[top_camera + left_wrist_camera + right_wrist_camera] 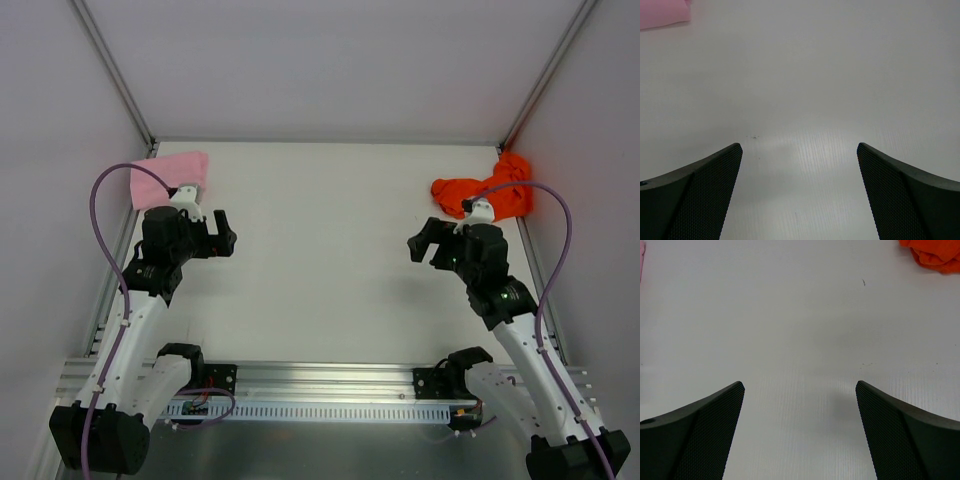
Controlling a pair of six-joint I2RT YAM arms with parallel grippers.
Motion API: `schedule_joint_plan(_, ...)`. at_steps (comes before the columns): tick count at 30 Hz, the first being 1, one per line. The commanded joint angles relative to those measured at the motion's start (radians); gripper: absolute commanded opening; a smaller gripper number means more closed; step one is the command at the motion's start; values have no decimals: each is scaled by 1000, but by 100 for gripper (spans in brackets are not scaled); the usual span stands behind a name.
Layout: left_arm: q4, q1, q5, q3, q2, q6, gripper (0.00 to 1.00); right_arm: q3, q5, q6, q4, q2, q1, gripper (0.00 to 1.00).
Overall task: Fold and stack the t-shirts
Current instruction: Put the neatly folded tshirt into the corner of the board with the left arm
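Observation:
A pale pink t-shirt point(168, 175) lies folded at the table's far left corner; its edge shows at the top left of the left wrist view point(662, 12). An orange-red t-shirt point(487, 190) lies crumpled at the far right, and its corner shows in the right wrist view point(935, 252). My left gripper point(225, 232) hovers in front of the pink shirt, open, pointing toward the table's middle, with only bare table between its fingers point(705, 195). My right gripper point(422, 245) is open too, in front of the orange shirt, facing the middle, holding nothing.
The white table point(330, 250) is walled by pale panels at the back and sides, with metal rails point(125, 100) along the edges. An aluminium rail point(320, 385) at the near edge carries both arm bases. Purple cables point(100, 200) loop off each wrist.

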Motion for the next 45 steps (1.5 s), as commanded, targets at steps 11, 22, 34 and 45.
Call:
schedule_joint_plan(11, 16, 0, -3, 18, 19, -4, 99, -23, 25, -9, -20, -47, 1, 96)
schedule_joint_plan(22, 10, 0, -12, 20, 22, -1, 99, -18, 31, -26, -23, -53, 0, 97)
schedule_joint_plan(34, -12, 0, -80, 27, 42, -26, 99, -18, 20, -23, -24, -54, 1, 97)
schedule_joint_plan(45, 40, 57, -293, 164, 269, -243, 99, -9, -12, 17, 8, -27, 0, 97)
